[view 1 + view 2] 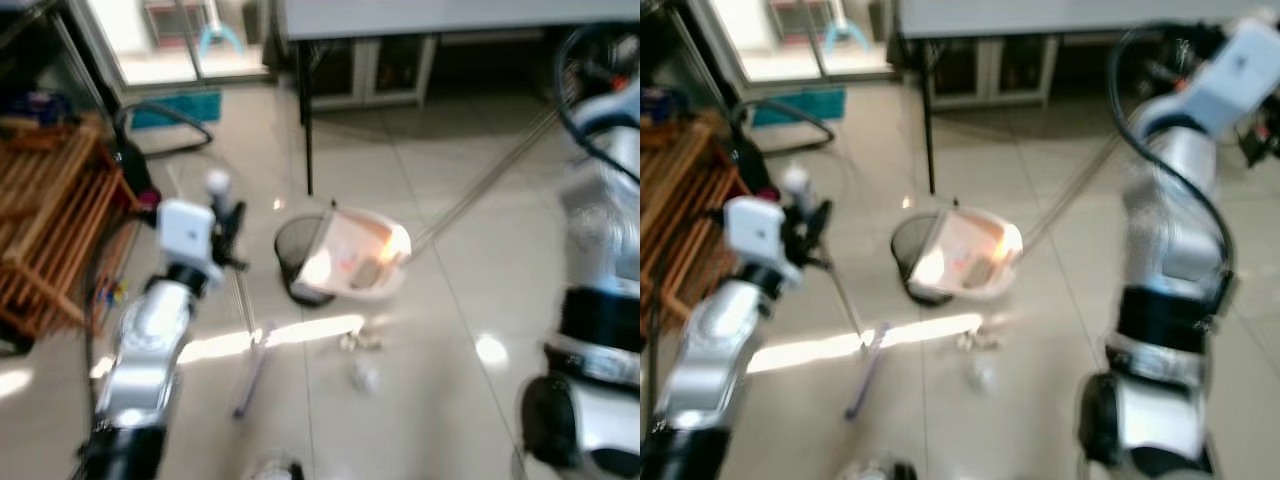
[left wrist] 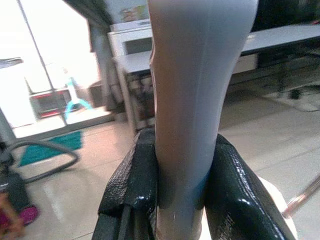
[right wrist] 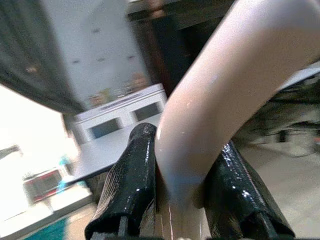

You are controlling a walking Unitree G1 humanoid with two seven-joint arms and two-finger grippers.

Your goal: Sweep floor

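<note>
While blur softens both eye views, still plain enough to call: left arm bent up from the lower left, left gripper [image 1: 225, 225] clamped on the grey broom handle [image 2: 192, 100], black fingers [image 2: 132, 185] pressed to either side of it in the left wrist view. Running down from that grip, thin broom shaft [image 1: 243, 300] slanting to the floor, broom head [image 1: 250, 365] resting on the pale tiles just left of the litter. Scattered scraps of rubbish [image 1: 360, 345] lying on the tiles between the broom head and the dustpan. Just beyond, white dustpan [image 1: 360, 260] held tipped above the floor, touching a dark mesh wastebasket [image 1: 295, 255] partly hidden behind it. Long metal dustpan pole [image 1: 480, 185] rising to the upper right. Right arm raised high on the right, elbow bent, right gripper [image 3: 187, 190] closed around the cream dustpan handle [image 3: 225, 100], fingers hugging both sides in the right wrist view. Further back, wooden rack [image 1: 50, 220] at the left, partly cut off; dark table leg [image 1: 305, 120] under a pale tabletop.
</note>
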